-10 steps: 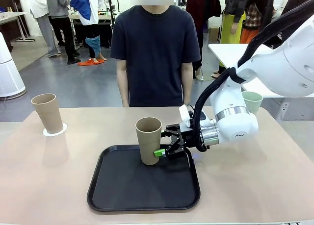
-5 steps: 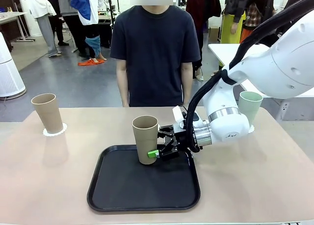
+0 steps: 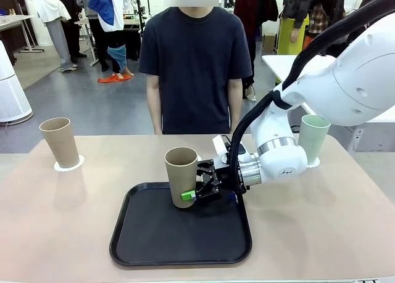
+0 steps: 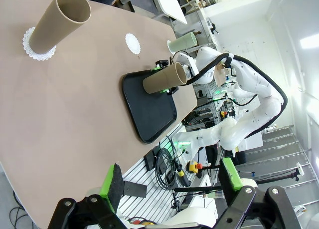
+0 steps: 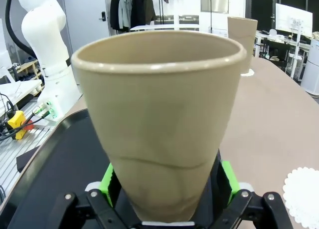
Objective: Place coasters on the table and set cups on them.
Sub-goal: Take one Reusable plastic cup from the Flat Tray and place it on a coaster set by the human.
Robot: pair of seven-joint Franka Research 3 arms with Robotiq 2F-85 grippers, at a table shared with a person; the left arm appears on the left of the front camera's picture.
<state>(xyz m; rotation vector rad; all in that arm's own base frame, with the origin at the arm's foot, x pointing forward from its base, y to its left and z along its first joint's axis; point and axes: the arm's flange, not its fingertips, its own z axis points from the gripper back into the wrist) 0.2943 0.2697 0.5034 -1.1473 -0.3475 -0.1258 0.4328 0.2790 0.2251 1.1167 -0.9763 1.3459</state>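
Right arm reaches in low over the black tray (image 3: 154, 246), its gripper (image 3: 199, 189) brought up against the lower part of the tan cup (image 3: 181, 176) that stands upright on the tray's far edge. In the right wrist view the cup sits squarely between the green pads (image 5: 227, 176), one each side of its base; the fingers are spread wide, bracketing it, and I cannot tell whether the pads are pressing the wall yet. I would not call it gripped.

Left gripper (image 4: 172, 181) hangs high and back from the desk (image 3: 327, 227), fingers wide apart, nothing between them.

Where the task's things lie:
- One tan cup on a coaster (image 3: 68, 166) at the far left of the desk. Done, by the look of it.
- Mint cup (image 3: 311, 139) at the far right, partly behind the right arm, with a white edge just visible at its foot; likely on a coaster too.
- A bare coaster (image 4: 132, 43) lies on the desk beyond the tray, toward the person's side, seen from the left wrist and at the lower right corner of the right wrist view.
- Person stands at the far side, hands not visibly involved.

Judgement: this is the last cup, and the step in hand is the pick from the tray. Next move calls for closing on the cup low down without squeezing it out of round, lifting it clear of the tray lip, keeping it upright, then carrying it over to the bare coaster and setting it centred. Risk: the tapered wall may slip upward between the pads, or the cup may tip if nudged first.
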